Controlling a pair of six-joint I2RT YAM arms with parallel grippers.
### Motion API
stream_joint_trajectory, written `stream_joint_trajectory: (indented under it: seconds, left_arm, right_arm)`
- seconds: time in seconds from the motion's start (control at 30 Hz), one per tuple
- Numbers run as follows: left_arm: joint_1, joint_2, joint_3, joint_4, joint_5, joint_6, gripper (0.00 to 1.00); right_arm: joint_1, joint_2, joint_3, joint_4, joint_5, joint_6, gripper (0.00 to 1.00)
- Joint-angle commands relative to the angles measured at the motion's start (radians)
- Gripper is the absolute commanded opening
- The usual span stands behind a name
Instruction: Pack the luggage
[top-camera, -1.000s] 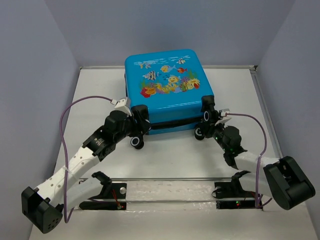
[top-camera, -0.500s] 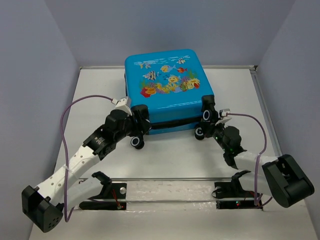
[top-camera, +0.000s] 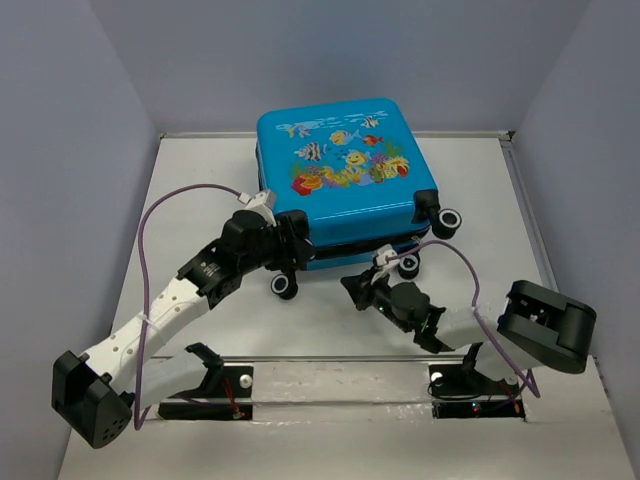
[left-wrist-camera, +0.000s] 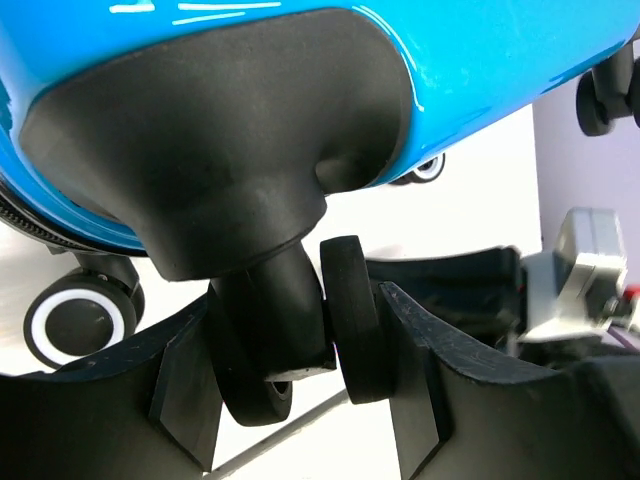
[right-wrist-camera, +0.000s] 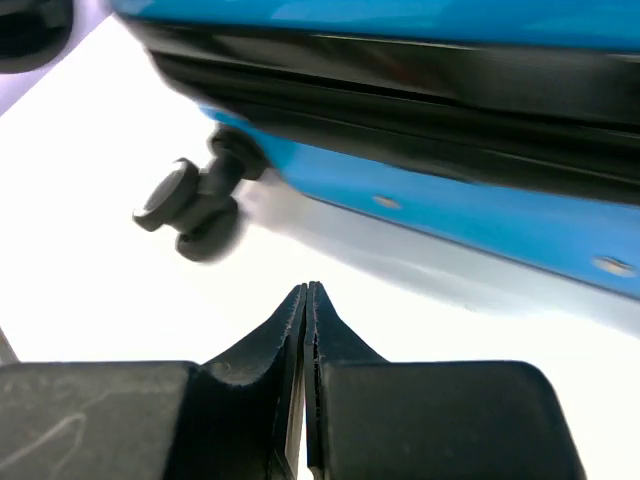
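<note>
The white bench carries one piece of luggage, lying flat just beyond both my tools. It is a bright blue hard shell with rounded corners. The upward face is printed with cartoon fish and coral, and a dark seam runs round its side. The seam looks closed, though the right wrist view is too blurred for me to be sure. Its long axis runs away from me, with the far end swung a little to my left. The wheeled end points back toward my arms.

I count one bench, one suitcase, my two arms and two tools, and four wheels on black stalks. Three show white rings: one just below my left tool, one just past my right tool, and one further off to its right.

My left tool sits at the near left corner of the case. Its jaws stand fairly wide and clasp the fourth, the corner wheel, with a finger on either side of the twin black discs.

My right tool lies low over the bench, just short of the near edge of the case. Its fingertips are pressed together on nothing and stay apart from the shell.
</note>
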Motion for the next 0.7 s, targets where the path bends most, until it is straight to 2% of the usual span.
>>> stream_joint_trajectory:
  seconds: [0.0,0.1,0.17,0.27,0.37,0.4,0.47,0.5,0.6,0.63,0.67]
  left_arm:
    - [-0.034,-0.021,0.113,0.351,0.17,0.092,0.06]
    - [-0.033,-0.026,0.139,0.309,0.136,0.115,0.06]
    - [-0.033,-0.044,0.177,0.276,0.1,0.15,0.06]
    - [-0.031,-0.067,0.211,0.227,0.024,0.182,0.06]
    - [-0.008,-0.075,0.241,0.183,-0.01,0.208,0.06]
    - [0.013,-0.076,0.244,0.181,-0.003,0.205,0.06]
    - [0.03,-0.079,0.26,0.177,0.015,0.201,0.06]
    - [0.044,-0.081,0.263,0.175,0.032,0.193,0.06]
    - [0.049,-0.086,0.266,0.177,0.044,0.19,0.06]
    - [0.049,-0.087,0.266,0.177,0.05,0.19,0.06]
    - [0.052,-0.09,0.269,0.177,0.052,0.19,0.06]
  right_arm:
    - [0.136,0.078,0.112,0.076,0.171,-0.082,0.07]
    - [0.137,0.065,0.101,0.075,0.169,-0.033,0.07]
    - [0.137,0.031,0.074,0.002,0.249,-0.008,0.07]
    - [0.1,-0.084,0.017,-0.028,0.289,0.035,0.07]
    - [-0.05,-0.205,-0.129,0.068,0.194,0.121,0.07]
    - [-0.143,-0.227,-0.164,0.085,0.16,0.135,0.08]
    - [-0.191,-0.294,-0.21,0.082,0.126,0.149,0.11]
    - [-0.221,-0.313,-0.235,0.076,0.119,0.149,0.19]
    - [-0.232,-0.374,-0.235,0.02,0.134,0.116,0.31]
    - [-0.257,-0.386,-0.233,0.009,0.134,0.112,0.4]
    - [-0.267,-0.399,-0.238,0.001,0.139,0.107,0.44]
